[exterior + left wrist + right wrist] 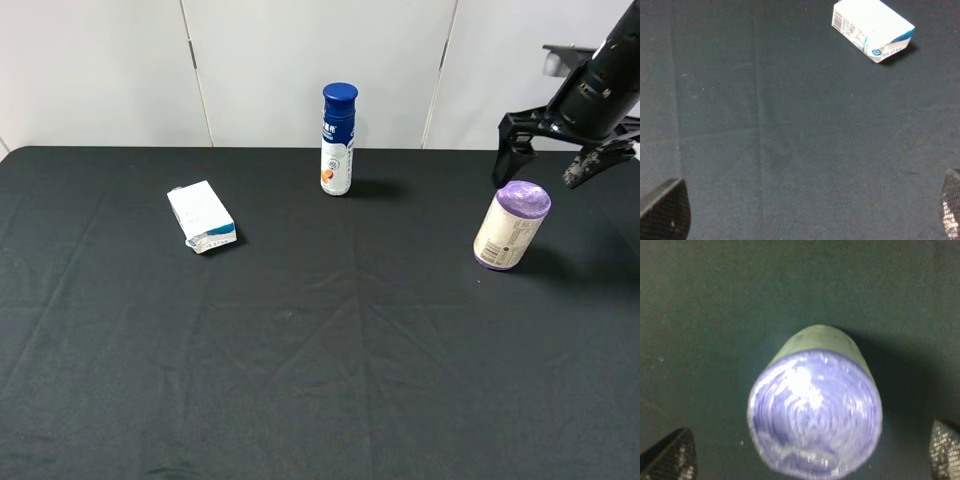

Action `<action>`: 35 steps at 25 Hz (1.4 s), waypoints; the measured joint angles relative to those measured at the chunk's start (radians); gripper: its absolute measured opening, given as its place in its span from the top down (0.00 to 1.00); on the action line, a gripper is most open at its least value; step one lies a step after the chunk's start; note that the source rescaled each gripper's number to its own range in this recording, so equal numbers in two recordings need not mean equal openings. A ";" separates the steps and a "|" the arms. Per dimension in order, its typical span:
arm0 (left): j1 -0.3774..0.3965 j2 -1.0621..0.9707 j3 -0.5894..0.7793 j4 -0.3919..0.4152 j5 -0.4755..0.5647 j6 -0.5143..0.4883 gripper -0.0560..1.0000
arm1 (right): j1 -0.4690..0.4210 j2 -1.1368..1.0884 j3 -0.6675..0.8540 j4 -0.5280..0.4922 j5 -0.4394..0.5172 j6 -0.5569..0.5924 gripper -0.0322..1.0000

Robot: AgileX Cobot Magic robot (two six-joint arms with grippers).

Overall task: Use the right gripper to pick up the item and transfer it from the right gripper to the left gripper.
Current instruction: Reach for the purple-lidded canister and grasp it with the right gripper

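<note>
Upright, stout item (511, 226): lilac ends, cream label

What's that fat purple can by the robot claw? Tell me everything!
The purple can is a short, stout cylinder with shiny lilac ends and a cream printed label around its side. It stands upright on the black table, toward the robot's right. Only the table touches it; the open right gripper hovers just above.

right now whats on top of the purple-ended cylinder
Nothing rests on the cylinder; the open right gripper hangs above it, apart. Its base on the black table is visible.
</note>
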 joint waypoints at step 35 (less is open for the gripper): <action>0.000 0.000 0.000 0.000 0.000 0.000 0.00 | 0.000 0.178 0.000 -0.001 -0.044 -0.024 0.71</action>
